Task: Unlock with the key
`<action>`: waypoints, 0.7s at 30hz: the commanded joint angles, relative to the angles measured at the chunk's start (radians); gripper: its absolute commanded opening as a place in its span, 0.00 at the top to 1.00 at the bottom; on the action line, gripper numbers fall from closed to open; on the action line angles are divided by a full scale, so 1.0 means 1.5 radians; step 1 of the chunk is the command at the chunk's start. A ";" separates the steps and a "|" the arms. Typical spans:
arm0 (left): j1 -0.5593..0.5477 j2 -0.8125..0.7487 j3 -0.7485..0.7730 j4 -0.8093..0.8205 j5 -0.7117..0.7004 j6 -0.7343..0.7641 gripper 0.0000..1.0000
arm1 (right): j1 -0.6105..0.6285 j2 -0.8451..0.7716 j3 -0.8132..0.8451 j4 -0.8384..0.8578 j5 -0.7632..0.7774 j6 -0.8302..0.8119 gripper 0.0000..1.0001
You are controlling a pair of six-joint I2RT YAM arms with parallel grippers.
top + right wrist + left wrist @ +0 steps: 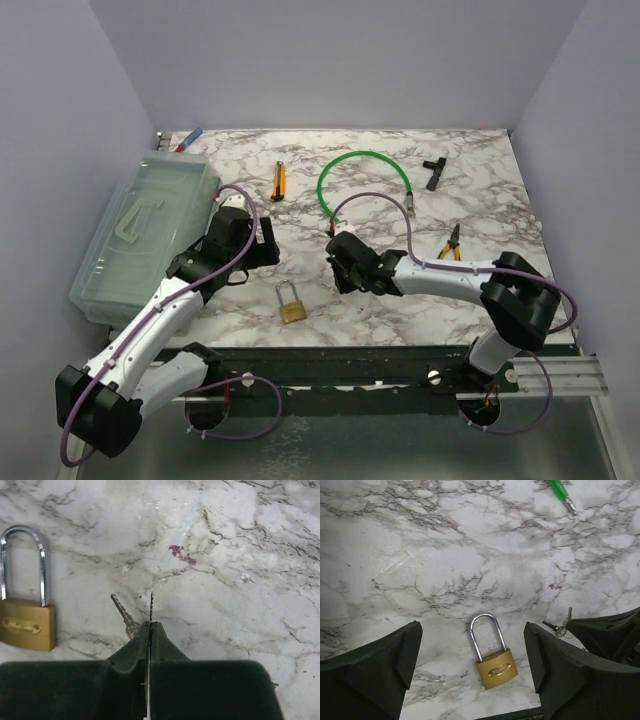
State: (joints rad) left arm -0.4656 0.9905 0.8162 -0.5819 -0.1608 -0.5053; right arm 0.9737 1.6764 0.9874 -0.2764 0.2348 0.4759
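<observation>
The small brass padlock (pixel 292 305) lies flat on the marble table, shackle closed; it also shows in the left wrist view (pixel 495 667) and the right wrist view (pixel 27 625). My right gripper (pixel 150 626) is shut on a thin silvery key (pixel 151 607), whose toothed blade sticks out edge-on past the fingertips. A second small key (pixel 122 614) hangs beside it on the left. This gripper (pixel 340 268) is to the right of the padlock. My left gripper (pixel 472 652) is open and empty, with the padlock seen between its fingers (pixel 395 665).
A green cable loop (pixel 365 180), a black T-shaped tool (pixel 434 170), a yellow utility knife (pixel 279 181) and yellow-handled pliers (pixel 450 243) lie farther back. A clear plastic box (pixel 145 235) stands at the left edge. The table's front edge is just below the padlock.
</observation>
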 commanded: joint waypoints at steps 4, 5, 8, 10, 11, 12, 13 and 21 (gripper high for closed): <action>0.003 -0.120 -0.035 0.089 0.207 0.028 0.13 | 0.004 -0.158 -0.117 0.245 -0.147 -0.076 1.00; 0.004 -0.134 -0.040 0.101 0.235 0.027 0.13 | 0.003 -0.178 -0.127 0.263 -0.171 -0.083 1.00; 0.004 -0.170 -0.053 0.136 0.310 0.016 0.19 | 0.003 -0.228 -0.156 0.300 -0.218 -0.094 1.00; 0.004 -0.184 -0.059 0.161 0.357 0.009 0.22 | 0.003 -0.253 -0.163 0.310 -0.242 -0.101 1.00; 0.003 -0.186 -0.060 0.175 0.379 0.004 0.23 | 0.003 -0.264 -0.164 0.312 -0.252 -0.103 1.00; 0.004 -0.185 -0.061 0.180 0.404 0.001 0.25 | 0.004 -0.273 -0.164 0.314 -0.262 -0.106 1.00; 0.004 -0.183 -0.060 0.191 0.436 0.000 0.26 | 0.004 -0.282 -0.164 0.316 -0.271 -0.107 1.00; 0.003 -0.153 -0.061 0.251 0.563 -0.015 0.37 | 0.004 -0.336 -0.155 0.334 -0.330 -0.105 1.00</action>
State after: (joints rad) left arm -0.4656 0.7460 0.7380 -0.2947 0.5213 -0.5060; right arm 0.9737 1.2072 0.7506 0.1745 -0.1768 0.3363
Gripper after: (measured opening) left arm 0.657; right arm 0.008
